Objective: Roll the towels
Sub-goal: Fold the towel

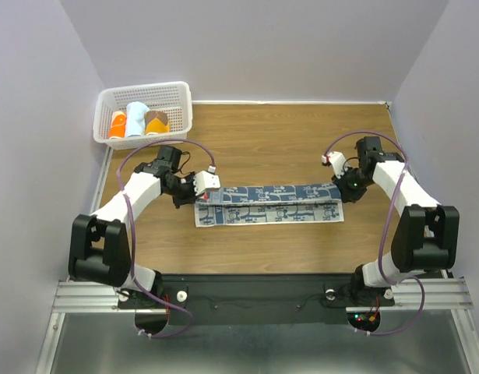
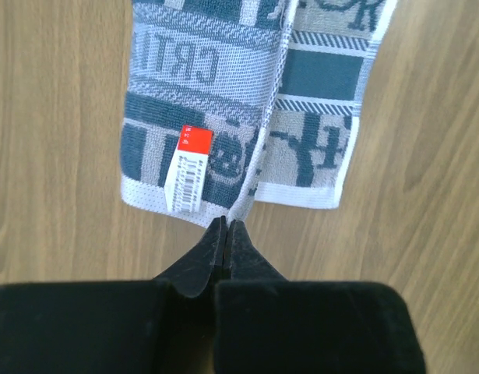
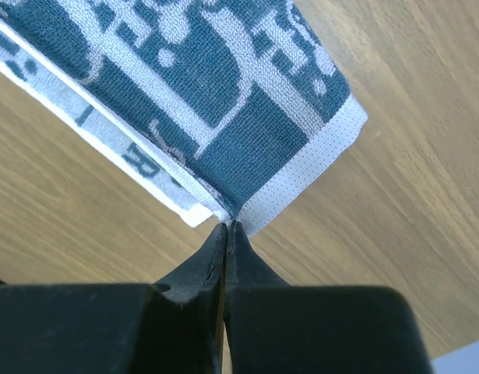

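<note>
The navy-blue towel with pale motifs lies lengthwise across the middle of the table, its far long edge lifted and partly folded over. My left gripper is shut on the towel's left end. In the left wrist view the jaws pinch the white hem of the towel next to a red and white label. My right gripper is shut on the right end. In the right wrist view the jaws pinch a corner of the towel.
A white plastic basket stands at the back left and holds three rolled towels: orange, light blue and brown. Grey walls close the table on the left, back and right.
</note>
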